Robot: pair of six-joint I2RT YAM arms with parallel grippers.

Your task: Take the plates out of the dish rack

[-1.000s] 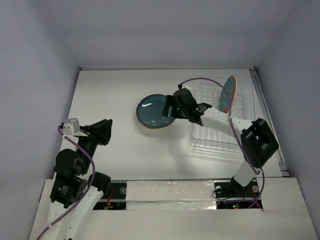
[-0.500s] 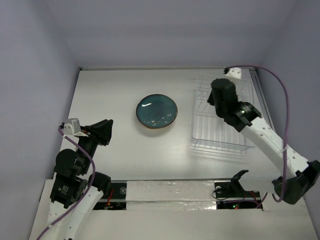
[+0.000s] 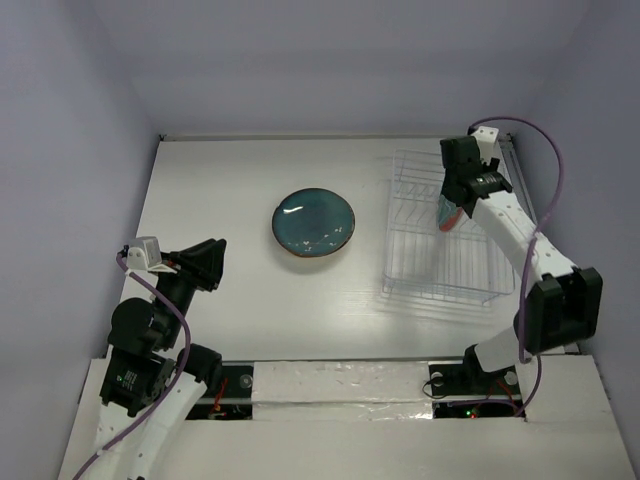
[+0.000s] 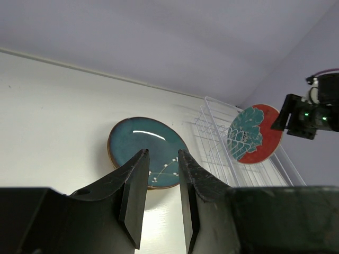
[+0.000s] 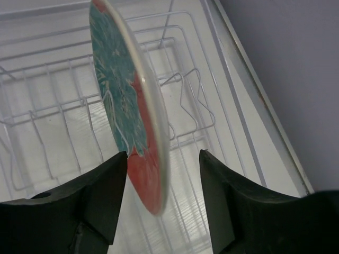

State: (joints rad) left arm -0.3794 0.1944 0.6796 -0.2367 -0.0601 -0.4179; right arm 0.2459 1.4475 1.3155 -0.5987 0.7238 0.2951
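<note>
A red plate with a teal flower [image 5: 124,106] stands on edge in the far end of the white wire dish rack [image 5: 196,100]. My right gripper [image 5: 164,154] is open, with its jaws on either side of the plate's rim and the left finger closer. From above, the same plate [image 3: 447,215] peeks out under the right gripper [image 3: 450,208] in the rack [image 3: 440,270]. A dark teal plate [image 3: 314,223] lies flat on the table left of the rack. My left gripper [image 4: 161,153] hovers near the front left, narrowly open and empty.
The rack sits close to the table's right edge strip [image 5: 249,121]. Pale walls close in the table at the back and on both sides. The left wrist view shows the teal plate [image 4: 127,140], the rack [image 4: 217,137] and the red plate [image 4: 254,134].
My right arm left the teal plate on the table, swung over to the rack's far end, and now has its jaws open round the red plate. The left arm has not moved.
</note>
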